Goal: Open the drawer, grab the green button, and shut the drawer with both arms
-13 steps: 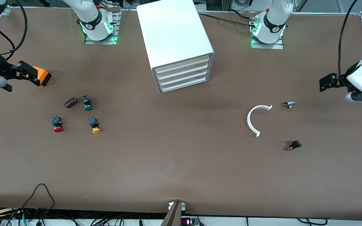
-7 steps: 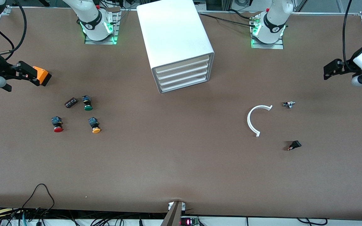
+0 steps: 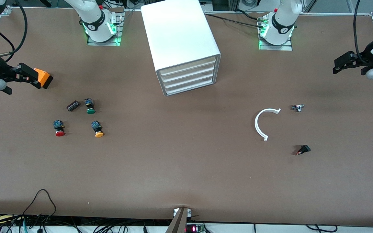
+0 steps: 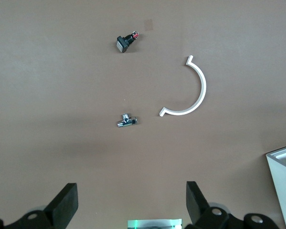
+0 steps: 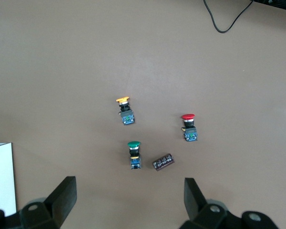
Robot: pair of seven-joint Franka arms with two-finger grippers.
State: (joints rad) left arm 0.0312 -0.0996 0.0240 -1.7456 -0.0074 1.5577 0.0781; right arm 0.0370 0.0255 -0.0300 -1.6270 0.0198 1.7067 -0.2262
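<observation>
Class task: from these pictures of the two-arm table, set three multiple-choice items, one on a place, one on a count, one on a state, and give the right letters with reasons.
1. What lies right beside the green button?
A. a small dark cylinder
B. the white curved strip
C. the cabinet

2. How many push buttons lie on the table?
A. two
B. three
C. five

3. How do the cabinet's drawers stand?
A. all shut
B. lowest pulled out
C. top one removed

Key:
1 A: the dark cylinder lies next to it.
2 B: green, red button and yellow button.
3 A: every front of the cabinet, the lowest drawer included, sits flush.
</observation>
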